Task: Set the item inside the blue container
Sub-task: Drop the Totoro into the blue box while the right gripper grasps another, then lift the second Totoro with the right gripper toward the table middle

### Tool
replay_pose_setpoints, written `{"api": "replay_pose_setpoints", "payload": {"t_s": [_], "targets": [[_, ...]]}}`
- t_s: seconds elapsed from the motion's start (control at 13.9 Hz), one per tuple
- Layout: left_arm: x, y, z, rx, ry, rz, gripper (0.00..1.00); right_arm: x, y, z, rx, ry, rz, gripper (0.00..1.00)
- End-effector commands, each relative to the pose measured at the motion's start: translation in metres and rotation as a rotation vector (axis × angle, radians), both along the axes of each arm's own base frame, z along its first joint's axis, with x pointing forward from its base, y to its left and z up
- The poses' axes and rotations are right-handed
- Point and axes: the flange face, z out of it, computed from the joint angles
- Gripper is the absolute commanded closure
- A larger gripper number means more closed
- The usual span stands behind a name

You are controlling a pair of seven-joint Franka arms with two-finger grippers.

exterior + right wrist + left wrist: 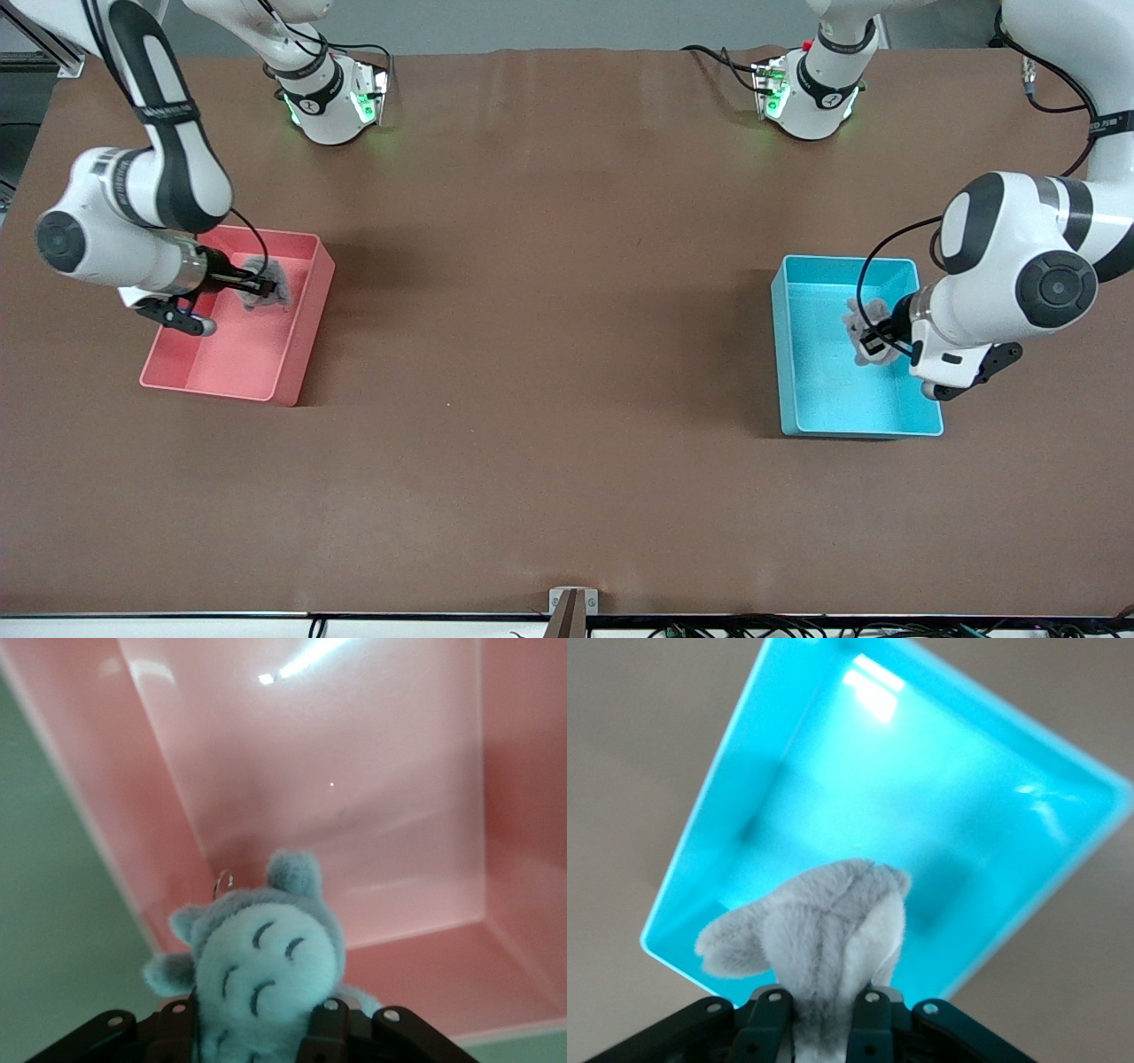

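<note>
The blue container (783, 354) stands toward the left arm's end of the table. My left gripper (873, 342) is above it, shut on an item, a grey plush toy (859, 315). In the left wrist view the grey plush (824, 930) is pinched between the left gripper's (822, 999) fingers over the blue container's floor (921, 788). My right gripper (257, 285) is shut on a second grey plush toy (276, 278) with a pale striped belly (266, 966) above the pink bin. The right gripper (255, 1010) clamps the toy's lower body.
The pink bin (301, 354) stands toward the right arm's end of the table, its floor (354, 797) bare under the toy. Brown table surface (549, 310) lies between the two bins. A small bracket (572, 602) sits at the table edge nearest the front camera.
</note>
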Motion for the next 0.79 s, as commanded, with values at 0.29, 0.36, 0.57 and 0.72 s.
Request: {"api": "replay_pose_setpoints", "payload": {"t_s": [0.29,0.36,0.57,0.72], "targets": [[0.011,-0.004,0.037,0.024,-0.049,-0.028,0.0,0.033,0.184,0.106,-0.032,-0.002,-0.269,1.0],[0.013,-0.005,0.048,0.023,-0.041,-0.027,0.0,0.031,0.223,0.107,-0.037,-0.034,-0.325,1.0],[0.017,-0.04,0.074,0.005,-0.075,-0.068,0.0,0.032,0.343,0.077,-0.049,-0.09,-0.469,1.0],[0.016,-0.067,0.081,-0.017,-0.089,-0.109,0.0,0.035,0.426,0.047,-0.05,-0.113,-0.583,1.0]]}}
